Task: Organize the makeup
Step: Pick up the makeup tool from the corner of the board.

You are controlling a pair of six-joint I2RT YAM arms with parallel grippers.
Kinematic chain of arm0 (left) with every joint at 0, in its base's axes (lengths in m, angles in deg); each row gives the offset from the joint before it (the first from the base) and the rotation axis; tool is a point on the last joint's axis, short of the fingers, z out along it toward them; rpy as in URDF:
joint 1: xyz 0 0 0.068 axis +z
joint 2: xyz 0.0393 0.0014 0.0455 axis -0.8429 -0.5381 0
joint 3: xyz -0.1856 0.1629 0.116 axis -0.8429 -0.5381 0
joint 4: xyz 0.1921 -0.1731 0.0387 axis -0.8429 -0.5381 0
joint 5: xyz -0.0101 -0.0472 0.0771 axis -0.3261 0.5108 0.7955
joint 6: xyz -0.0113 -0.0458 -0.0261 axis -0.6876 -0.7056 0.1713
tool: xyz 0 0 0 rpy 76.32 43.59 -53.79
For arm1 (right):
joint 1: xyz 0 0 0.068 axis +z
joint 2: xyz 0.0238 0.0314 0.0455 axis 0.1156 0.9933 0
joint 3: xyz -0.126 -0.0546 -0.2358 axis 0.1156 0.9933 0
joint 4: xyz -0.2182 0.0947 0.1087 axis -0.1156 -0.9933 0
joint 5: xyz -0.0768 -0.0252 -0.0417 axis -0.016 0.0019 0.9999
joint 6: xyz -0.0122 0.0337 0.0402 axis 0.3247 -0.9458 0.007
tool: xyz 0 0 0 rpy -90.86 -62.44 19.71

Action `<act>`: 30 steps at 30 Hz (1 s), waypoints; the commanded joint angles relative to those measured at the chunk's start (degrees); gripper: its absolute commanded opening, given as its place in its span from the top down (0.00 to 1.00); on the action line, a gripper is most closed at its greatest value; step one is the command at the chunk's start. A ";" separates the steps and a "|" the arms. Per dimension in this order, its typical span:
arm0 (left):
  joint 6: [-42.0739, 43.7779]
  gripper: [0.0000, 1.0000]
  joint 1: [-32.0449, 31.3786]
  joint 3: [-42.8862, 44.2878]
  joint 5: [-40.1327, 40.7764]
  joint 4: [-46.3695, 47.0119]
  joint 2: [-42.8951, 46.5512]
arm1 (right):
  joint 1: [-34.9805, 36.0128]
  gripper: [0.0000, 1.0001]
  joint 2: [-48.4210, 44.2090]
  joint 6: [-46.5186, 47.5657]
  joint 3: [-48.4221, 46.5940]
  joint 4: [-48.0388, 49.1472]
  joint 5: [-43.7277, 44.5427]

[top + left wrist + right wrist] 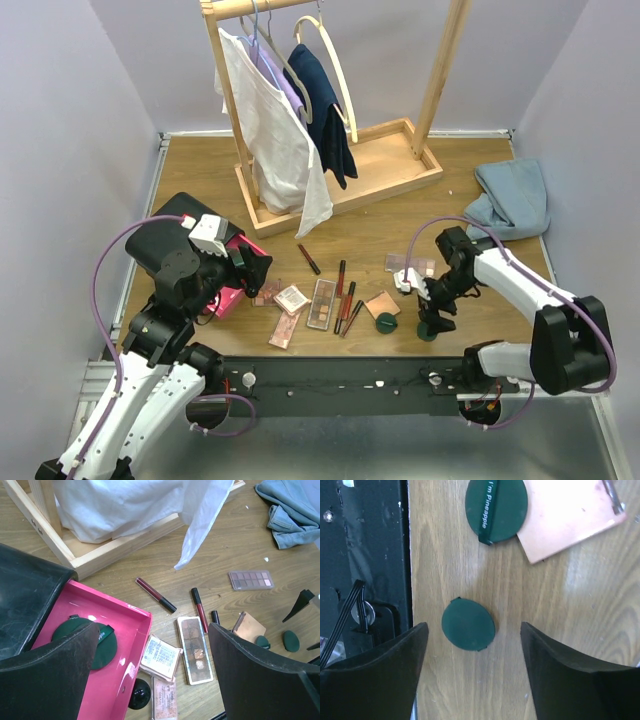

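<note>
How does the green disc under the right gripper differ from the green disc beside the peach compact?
The plain disc under the right gripper shows no marking; the banded disc beside the peach compact carries a strap printed I'm Pineapple. The plain disc lies alone; the banded disc touches the compact. Both are round, dark green, on the table.
</note>
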 commanded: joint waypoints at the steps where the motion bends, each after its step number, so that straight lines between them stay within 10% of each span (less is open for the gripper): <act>1: 0.54 0.01 0.42 -0.82 -1.54 1.38 0.66 | 3.00 0.21 2.92 -2.77 0.06 2.86 0.87; 14: 0.54 0.01 0.42 -0.82 -2.33 1.55 1.01 | 10.30 0.41 4.24 -6.91 2.87 11.31 13.27; 27: 0.45 0.01 0.42 -0.91 -2.50 1.64 1.37 | 13.38 0.99 6.09 -8.06 3.40 12.80 13.45; 30: 0.54 0.01 0.34 -0.91 -2.68 1.64 1.10 | 13.38 0.99 4.43 -9.29 3.84 14.02 13.10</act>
